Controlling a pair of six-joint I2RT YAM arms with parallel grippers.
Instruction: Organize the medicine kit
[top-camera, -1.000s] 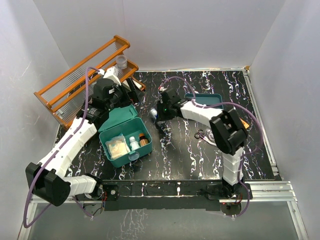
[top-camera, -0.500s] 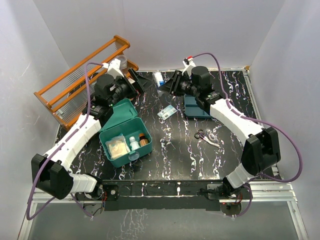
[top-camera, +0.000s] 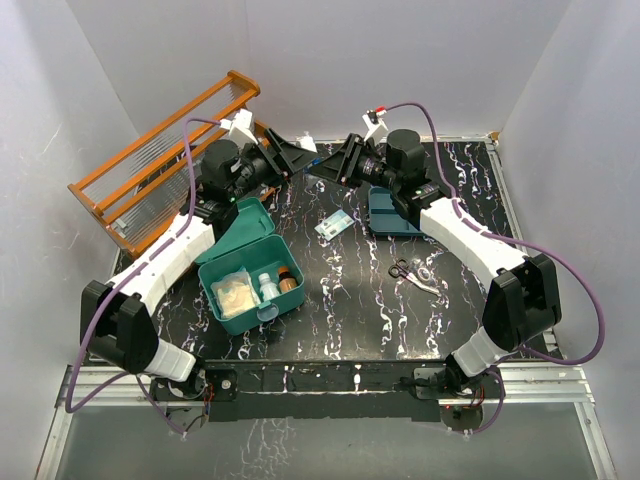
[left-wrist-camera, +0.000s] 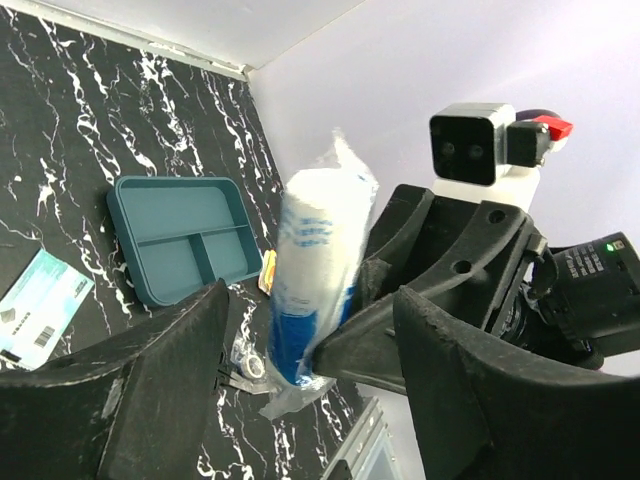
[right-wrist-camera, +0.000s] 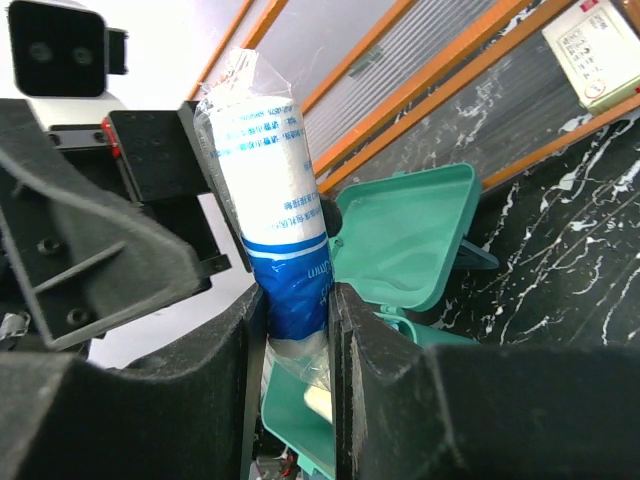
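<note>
Black table carries the medicine kit at 8 o'clock — rigid, probably light, best held by its walls — while the right gripper clamps a wrapped roll inside the wide-jawed left gripper.

No word, brand or number can be read in full anywhere. Several lines of blue print, apparently Chinese characters, are carried on the white upper part of the wrapped roll, but they are too small and too creased over by the plastic to be made out. White lettering is set on the roll's blue band and is partly covered by the right gripper. A barcode and a small dark logo are printed on the pale blue card, which lies on the table just left of the shallow teal tray; no digits are legible. Lines of small print are seen on the white packet beyond the rails of the orange wooden rack, unreadable.
</note>
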